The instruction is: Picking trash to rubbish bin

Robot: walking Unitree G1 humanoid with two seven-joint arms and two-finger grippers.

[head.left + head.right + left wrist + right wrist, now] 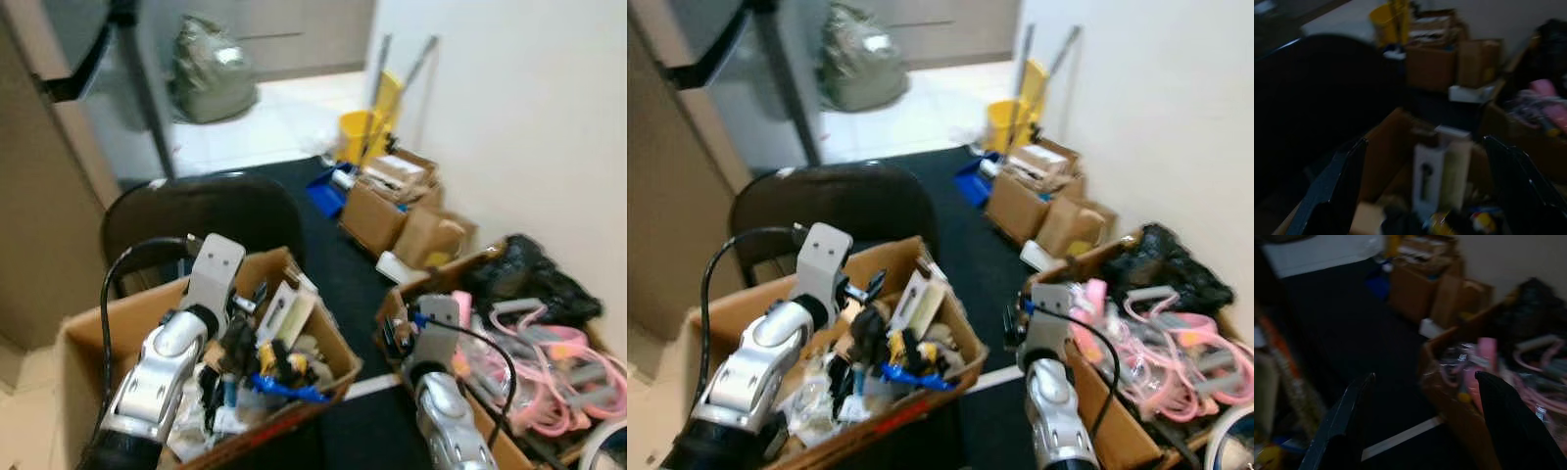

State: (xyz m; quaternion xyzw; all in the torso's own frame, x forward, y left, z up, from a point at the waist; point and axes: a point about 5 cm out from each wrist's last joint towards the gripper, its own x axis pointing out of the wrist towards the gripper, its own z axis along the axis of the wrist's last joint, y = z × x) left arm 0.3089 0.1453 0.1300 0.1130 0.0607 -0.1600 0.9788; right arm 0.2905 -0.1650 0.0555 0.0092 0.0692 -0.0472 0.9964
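both grippers are released, holding nothing: i keep the left gripper (1420,191) over the cluttered cardboard box (98,323), the right gripper (1422,426) beside the pink-hanger box (490,431), scouting trash.

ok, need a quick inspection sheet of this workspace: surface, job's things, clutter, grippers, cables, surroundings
Surface: dark floor with a white strip; pale tiles beyond.
Job's things: open box of mixed junk at the left arm; no bin identified. A grey bag sits on the tiles.
Clutter: second box with pink tubing and a black bag; more boxes along the wall; a blue item.
Grippers: left gripper above the junk box, jaws open, holding nothing; right gripper over the floor beside the second box, jaws open, holding nothing.
Cables: black cable looping at the left wrist, another at the right.
Surroundings: black chair, yellow mop bucket, white wall.
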